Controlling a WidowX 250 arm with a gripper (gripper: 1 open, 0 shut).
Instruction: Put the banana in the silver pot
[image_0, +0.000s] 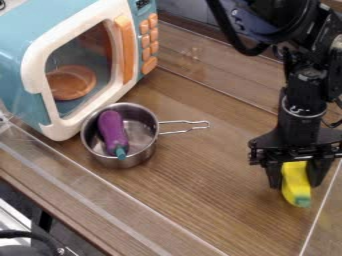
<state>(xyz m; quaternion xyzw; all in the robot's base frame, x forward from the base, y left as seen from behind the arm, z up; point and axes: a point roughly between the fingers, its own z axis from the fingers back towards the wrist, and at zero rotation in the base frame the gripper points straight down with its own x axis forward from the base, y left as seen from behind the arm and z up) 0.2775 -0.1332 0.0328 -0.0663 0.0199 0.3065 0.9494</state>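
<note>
1. A toy microwave (74, 60) stands far to the left of the fingers, door closed, with an orange bowl-like pot (71, 82) inside.
2. The silver pot (120, 138) sits on the bench (201, 200) well left of the fingers, its wire handle (185, 126) pointing toward them. A purple eggplant toy (112, 131) already fills much of it, so the banana could snag on it or tip out.
3. The gripper (295, 166) points down, its 2 fingers (263, 160) straddling the banana (297, 182), which lies on the bench. Whether they are pinching it or only flanking it I cannot tell.
4. The curved, smooth banana could likely slip or swivel if gripped off-centre, then drop short of the pot.
</note>
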